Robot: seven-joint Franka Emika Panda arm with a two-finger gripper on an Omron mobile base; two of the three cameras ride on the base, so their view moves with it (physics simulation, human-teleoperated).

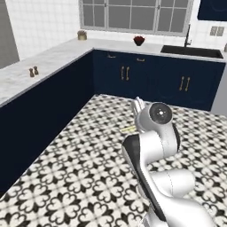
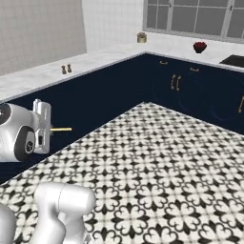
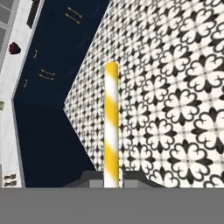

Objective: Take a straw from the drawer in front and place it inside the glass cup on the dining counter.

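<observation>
Arm folded up over the patterned tile floor [image 2: 157, 162], wrist bent so the hand points roughly level toward the navy cabinet run under the marble desk [image 2: 28, 76]. The pincer [image 3: 112, 178] is pinched tight on the straw [image 3: 111, 124], a yellow-and-white striped stick poking straight out from between the tips, also seen from the right base camera as a thin yellow line [image 2: 61, 129] sticking out past the hand. Two small brown shakers [image 2: 66, 69] stand on the desk, well apart from the hand.
</observation>
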